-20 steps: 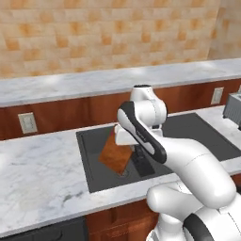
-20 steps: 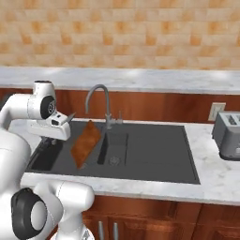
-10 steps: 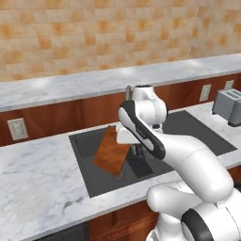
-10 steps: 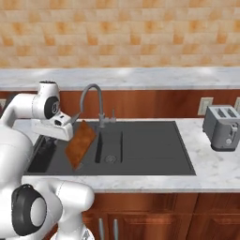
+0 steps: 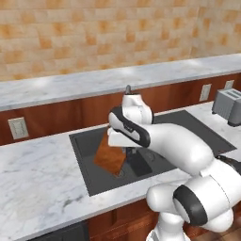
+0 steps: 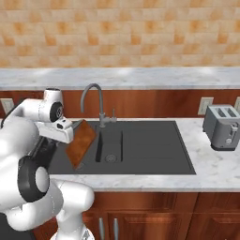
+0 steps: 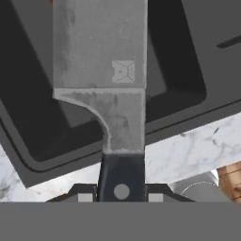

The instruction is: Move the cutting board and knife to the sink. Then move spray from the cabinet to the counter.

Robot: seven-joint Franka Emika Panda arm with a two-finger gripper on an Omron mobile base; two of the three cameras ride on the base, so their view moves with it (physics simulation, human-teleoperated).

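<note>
Base shifted; fingers [image 7: 121, 195] clamp steel-bladed knife [image 7: 101, 70] over sink [image 7: 188, 70].

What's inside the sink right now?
The cutting board leans tilted in the sink's left basin, its top at the rim. The arm hides part of that basin; the basin floor beneath the board is covered.

Glossy white rounded arm [image 5: 179, 146] with dark joint bands
</note>
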